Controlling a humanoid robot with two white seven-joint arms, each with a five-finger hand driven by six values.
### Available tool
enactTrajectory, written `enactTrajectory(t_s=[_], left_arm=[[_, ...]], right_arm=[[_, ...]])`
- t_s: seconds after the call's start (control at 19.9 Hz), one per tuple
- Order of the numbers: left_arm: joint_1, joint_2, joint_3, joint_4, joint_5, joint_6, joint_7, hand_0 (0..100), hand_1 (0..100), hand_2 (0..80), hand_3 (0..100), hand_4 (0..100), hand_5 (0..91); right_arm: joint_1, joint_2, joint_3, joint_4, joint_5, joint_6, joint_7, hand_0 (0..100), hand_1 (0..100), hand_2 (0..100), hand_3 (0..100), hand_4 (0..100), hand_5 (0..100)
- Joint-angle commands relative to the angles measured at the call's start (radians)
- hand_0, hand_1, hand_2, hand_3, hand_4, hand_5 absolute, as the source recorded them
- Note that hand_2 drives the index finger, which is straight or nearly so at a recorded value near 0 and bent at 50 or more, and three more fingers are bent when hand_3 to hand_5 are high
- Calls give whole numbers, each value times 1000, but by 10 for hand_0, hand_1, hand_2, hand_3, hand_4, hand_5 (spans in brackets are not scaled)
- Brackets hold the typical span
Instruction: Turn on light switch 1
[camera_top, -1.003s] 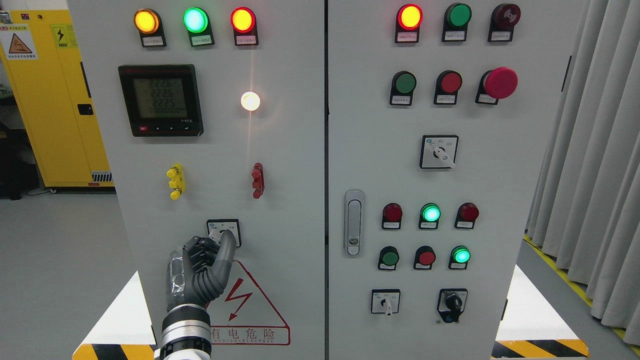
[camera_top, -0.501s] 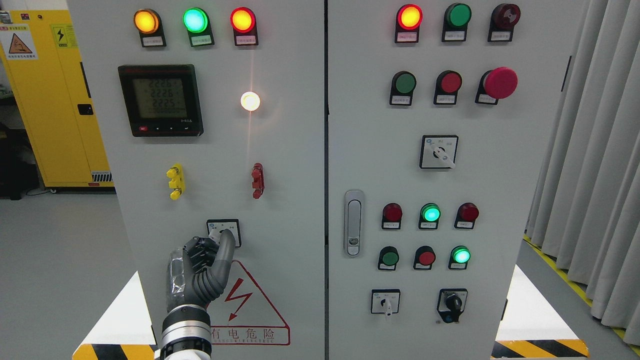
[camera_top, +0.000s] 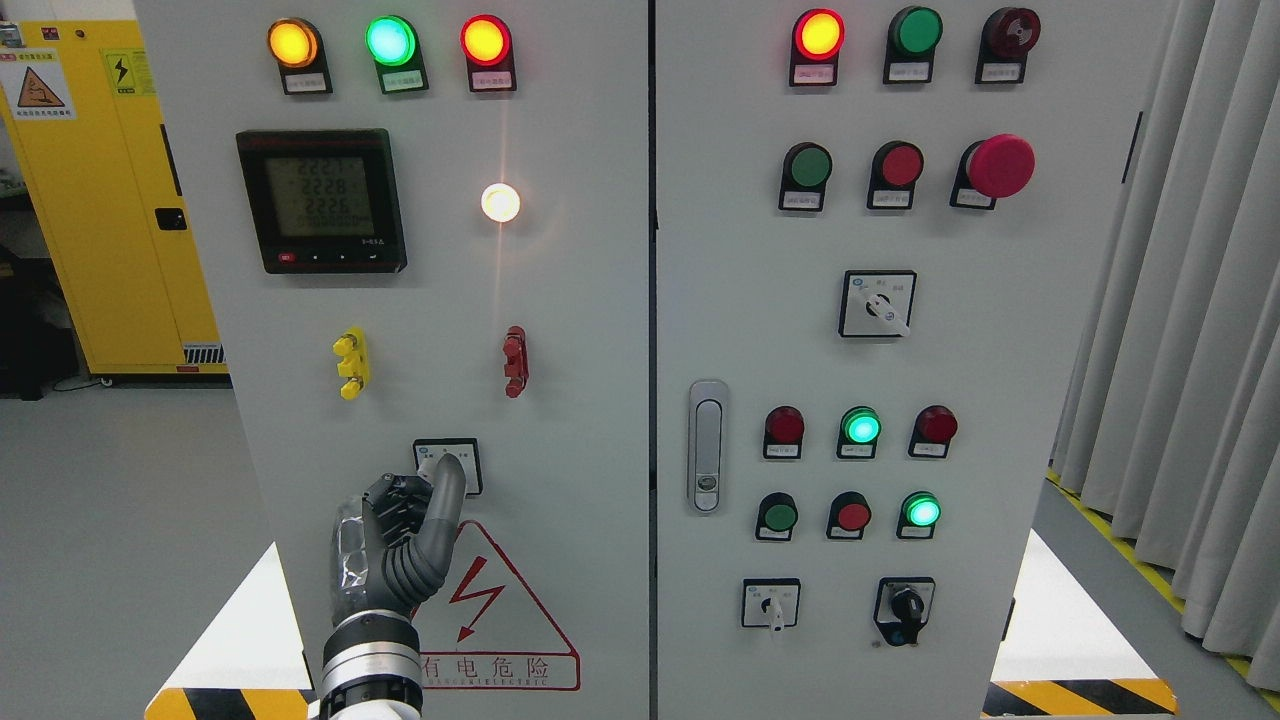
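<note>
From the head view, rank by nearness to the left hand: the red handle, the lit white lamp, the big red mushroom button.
1. Red handle, just above and right of the left hand.
2. Lit white lamp, higher on the same door.
3. Big red mushroom button, upper right door.

Bare grey panel (camera_top: 580, 420) lies right of the small white square selector switch (camera_top: 449, 464); red terminal block (camera_top: 515, 361) and yellow terminal block (camera_top: 352, 363) project above it.
</note>
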Motion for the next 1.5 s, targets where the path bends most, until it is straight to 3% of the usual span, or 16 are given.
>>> enactTrajectory(t_s=[0.0, 0.8, 1.1, 1.45], left_arm=[[2, 0, 0, -1, 3, 0, 10, 346, 415, 604, 896, 871, 818], [67, 6, 0, -33, 34, -34, 49, 147, 416, 643, 951, 876, 819], [170, 16, 2, -45, 66, -200, 49, 102, 413, 651, 964, 877, 824], [377, 42, 16, -41, 73, -380, 46, 75, 362, 639, 940, 909, 840]], right_arm=[[0, 0, 0, 0, 0, 0, -3, 0, 500, 40, 0, 0, 0], [0, 0, 0, 0, 0, 0, -1, 0, 500, 40, 0, 0, 0], [0, 0, 0, 0, 0, 0, -1, 0, 500, 40, 0, 0, 0], [0, 0, 0, 0, 0, 0, -1, 0, 500, 40, 0, 0, 0]])
